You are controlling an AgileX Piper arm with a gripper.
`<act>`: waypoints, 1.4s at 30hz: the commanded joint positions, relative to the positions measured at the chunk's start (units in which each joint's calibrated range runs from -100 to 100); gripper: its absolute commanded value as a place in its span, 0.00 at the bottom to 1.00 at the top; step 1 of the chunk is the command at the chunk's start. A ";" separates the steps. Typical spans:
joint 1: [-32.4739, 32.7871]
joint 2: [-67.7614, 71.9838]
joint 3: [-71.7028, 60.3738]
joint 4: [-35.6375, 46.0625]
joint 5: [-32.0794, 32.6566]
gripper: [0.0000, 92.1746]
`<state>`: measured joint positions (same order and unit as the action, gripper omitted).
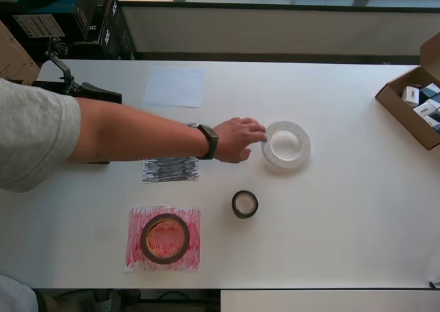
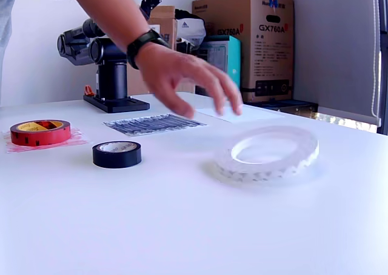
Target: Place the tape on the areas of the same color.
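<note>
A wide white tape ring [image 1: 286, 145] [image 2: 268, 152] is tilted and still moving at the bare table. A person's hand [image 1: 237, 139] [image 2: 182, 75] reaches across from the overhead view's left, fingertips at the ring's left rim. A small black roll [image 1: 245, 204] [image 2: 117, 154] sits on bare table. The red-brown roll [image 1: 165, 238] [image 2: 40, 132] lies on the scribbled red sheet [image 1: 137, 219] [image 2: 76, 140]. The scribbled black sheet [image 1: 170, 169] [image 2: 154, 123] and the plain white sheet [image 1: 174, 86] [image 2: 242, 113] hold nothing. The Piper arm [image 1: 89, 91] [image 2: 103, 51] is folded at the table's far left. Its gripper [image 2: 150, 1] sticks up behind the person's forearm, jaws unclear.
An open cardboard box [image 1: 402, 109] with small packages stands at the overhead view's right edge. Stacked cartons [image 2: 248, 39] stand behind the table. The person's forearm [image 1: 137, 137] crosses over the black sheet's top edge.
</note>
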<state>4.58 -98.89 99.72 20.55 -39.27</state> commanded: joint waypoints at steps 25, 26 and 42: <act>0.25 -0.27 -0.54 -0.23 0.15 0.00; 0.25 -0.27 -0.54 -0.23 0.15 0.00; 0.25 -0.27 -0.72 0.28 0.15 0.00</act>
<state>4.58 -98.89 99.72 20.68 -39.18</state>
